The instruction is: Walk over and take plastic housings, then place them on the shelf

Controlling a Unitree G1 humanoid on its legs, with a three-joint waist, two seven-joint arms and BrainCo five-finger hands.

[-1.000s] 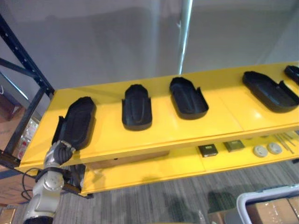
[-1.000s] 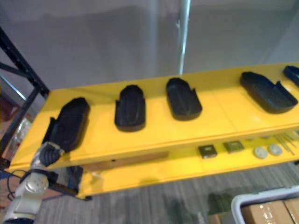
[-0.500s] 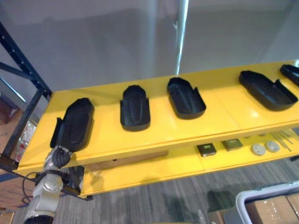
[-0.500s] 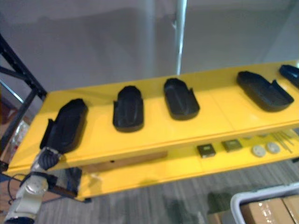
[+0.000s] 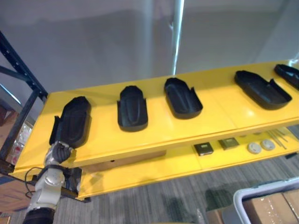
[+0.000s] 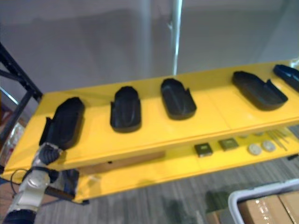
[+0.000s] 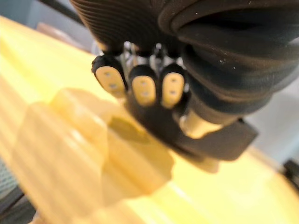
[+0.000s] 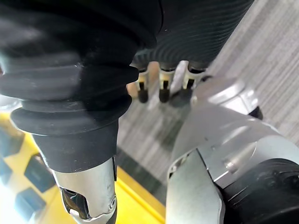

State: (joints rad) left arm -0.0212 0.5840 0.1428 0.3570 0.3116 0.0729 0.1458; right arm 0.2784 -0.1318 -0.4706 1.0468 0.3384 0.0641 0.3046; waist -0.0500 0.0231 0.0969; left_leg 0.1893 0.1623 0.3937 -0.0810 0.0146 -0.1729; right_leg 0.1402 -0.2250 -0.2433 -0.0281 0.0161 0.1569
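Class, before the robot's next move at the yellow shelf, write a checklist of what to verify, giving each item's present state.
1. Leftmost plastic housing lies on the yellow shelf: ok.
2. Left robot hand is at that housing's near end: ok.
3. Whether it holds the housing: cannot tell.
4. Right robot hand holds nothing: ok.
5. Leftmost housing lies apart from the second housing: ok.

5 black plastic housings [image 5: 132, 108], spaced along yellow shelf [image 5: 219, 116]

Rightmost housing [image 5: 289, 75] cut off at 3 o'clock; bin [image 5: 264, 189] cropped at 5 o'clock; lower-shelf small parts [image 5: 254, 147] too small to identify.
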